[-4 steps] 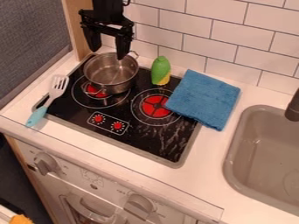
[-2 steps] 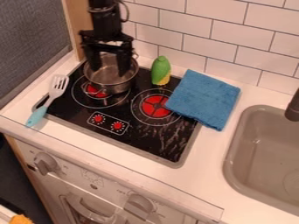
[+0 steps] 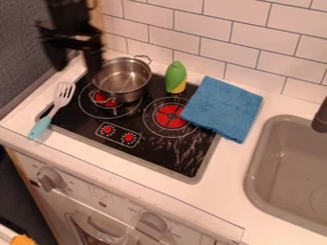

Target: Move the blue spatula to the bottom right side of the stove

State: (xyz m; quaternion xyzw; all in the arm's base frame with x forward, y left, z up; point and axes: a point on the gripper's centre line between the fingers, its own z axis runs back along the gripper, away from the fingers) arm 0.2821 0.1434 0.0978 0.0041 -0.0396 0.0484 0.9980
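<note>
My gripper (image 3: 78, 68) hangs at the upper left, above the stove's back left corner and left of the pot, its two fingers spread apart with nothing between them. Below it lies the blue spatula (image 3: 52, 111), across the stove's left edge. Its light blue handle points toward the counter's front left, and its slotted white head rests at the upper end. The black stove top (image 3: 156, 153) has red burners and two red knobs; its bottom right part is dark, marbled surface.
A metal pot (image 3: 121, 80) sits on the back left burner. Behind the right burner stands a green and yellow corn toy (image 3: 176, 77). A folded blue towel (image 3: 223, 109) overlaps the stove's right edge. Farther right is the grey sink (image 3: 254, 184), with a tiled wall behind.
The gripper came down over the pot, then moved left, away from it. Spatula, pot, corn and towel stay where they were.
</note>
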